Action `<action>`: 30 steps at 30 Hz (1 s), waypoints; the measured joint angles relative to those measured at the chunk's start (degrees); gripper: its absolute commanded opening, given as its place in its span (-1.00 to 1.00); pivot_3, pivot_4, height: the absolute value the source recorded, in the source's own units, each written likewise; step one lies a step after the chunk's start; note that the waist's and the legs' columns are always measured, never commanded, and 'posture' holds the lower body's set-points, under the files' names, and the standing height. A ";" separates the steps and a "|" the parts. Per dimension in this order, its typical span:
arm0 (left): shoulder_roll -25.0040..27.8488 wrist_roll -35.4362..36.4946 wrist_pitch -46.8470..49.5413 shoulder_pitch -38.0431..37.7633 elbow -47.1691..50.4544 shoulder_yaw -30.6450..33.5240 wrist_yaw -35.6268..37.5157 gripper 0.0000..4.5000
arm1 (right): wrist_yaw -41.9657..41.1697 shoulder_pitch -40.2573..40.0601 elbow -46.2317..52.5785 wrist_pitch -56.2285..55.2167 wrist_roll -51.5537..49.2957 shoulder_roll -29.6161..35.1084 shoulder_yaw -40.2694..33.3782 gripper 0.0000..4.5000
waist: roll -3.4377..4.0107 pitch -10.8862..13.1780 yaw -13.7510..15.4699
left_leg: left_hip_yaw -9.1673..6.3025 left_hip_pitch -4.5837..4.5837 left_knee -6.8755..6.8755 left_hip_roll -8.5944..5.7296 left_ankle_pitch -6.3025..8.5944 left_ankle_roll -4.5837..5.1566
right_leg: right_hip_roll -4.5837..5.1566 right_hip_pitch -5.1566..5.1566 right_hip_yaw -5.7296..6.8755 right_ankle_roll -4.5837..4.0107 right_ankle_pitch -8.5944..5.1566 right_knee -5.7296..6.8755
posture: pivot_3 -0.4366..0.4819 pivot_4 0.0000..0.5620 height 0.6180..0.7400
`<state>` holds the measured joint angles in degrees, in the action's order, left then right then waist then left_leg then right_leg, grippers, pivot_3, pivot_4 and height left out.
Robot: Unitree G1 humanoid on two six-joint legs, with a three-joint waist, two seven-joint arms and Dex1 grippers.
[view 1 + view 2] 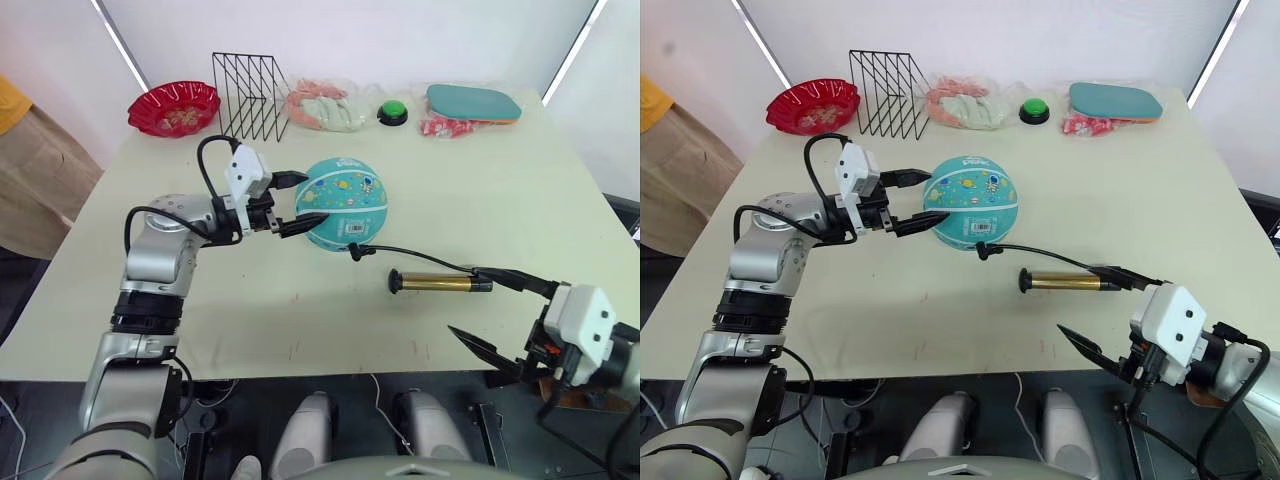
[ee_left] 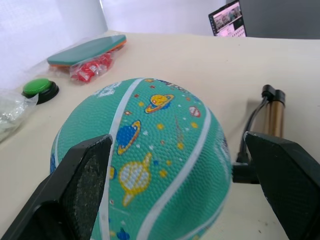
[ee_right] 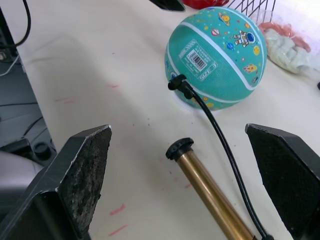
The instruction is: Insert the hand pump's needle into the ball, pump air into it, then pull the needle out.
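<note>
Reaching at the ball (image 1: 345,203) with my left gripper (image 1: 297,203), I have its fingers spread wide, one on each side of the ball's nine o'clock flank, closing on nothing; my right gripper (image 1: 495,314) hangs released and empty over the table's (image 1: 500,180) near right part, around five o'clock from the ball; the hand pump (image 1: 440,283) lies flat on the table at about four o'clock from the ball, its black hose (image 1: 420,257) curving back to the small black fitting of the needle (image 3: 176,81), which sits just beside the ball's lower side under the barcode label; whether it touches I cannot tell. I judge the ball light, grippy rubber but prone to roll, best pinched across its middle; the pump looks stiff and smooth, best held on the brass barrel; the needle seems thin and easily bent. The table is pale, matte, faintly scuffed; a wire rack (image 1: 250,95), red bowl (image 1: 173,107) and green button (image 1: 392,112) line its twelve o'clock edge, well apart.
</note>
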<state>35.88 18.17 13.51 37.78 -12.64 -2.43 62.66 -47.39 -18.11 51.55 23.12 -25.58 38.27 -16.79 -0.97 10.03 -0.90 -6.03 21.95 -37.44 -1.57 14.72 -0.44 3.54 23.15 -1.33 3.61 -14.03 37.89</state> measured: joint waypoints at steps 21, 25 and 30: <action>-6.43 -5.63 -8.24 1.46 -7.86 -0.33 -3.11 1.00 | 14.85 35.63 -24.73 3.99 27.36 -7.76 39.85 1.00 | -0.07 -0.02 0.54 | -0.35 0.08 -0.11 -0.17 -0.09 -0.10 | 0.04 -0.02 0.16 0.06 0.06 0.06 | -0.05 -0.47 1.00; -6.48 -5.61 -6.64 1.06 -5.85 -0.04 -3.30 1.00 | 16.50 42.16 -36.27 -1.45 36.21 -11.61 47.60 1.00 | -0.11 -0.04 0.02 | -0.30 0.09 -0.09 -0.20 -0.21 -0.32 | 0.06 0.02 0.09 0.06 0.07 0.05 | -0.05 -0.47 1.00; -6.39 -5.61 -6.01 0.22 -5.22 0.29 -3.74 1.00 | 17.98 42.80 -41.86 -6.87 41.36 -13.57 49.81 0.48 | -0.11 -0.04 0.21 | -0.38 0.11 -0.06 -0.21 -0.18 -0.27 | 0.07 0.02 0.17 0.05 0.07 0.06 | -0.05 -0.47 1.00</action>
<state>29.48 12.55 7.50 38.00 -17.86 -2.14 58.92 -29.41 24.69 9.69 16.25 15.78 24.69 33.03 -1.08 9.99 -0.69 -6.41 22.06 -37.50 -1.77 14.53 -0.71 3.61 23.17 -1.15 3.66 -13.96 37.94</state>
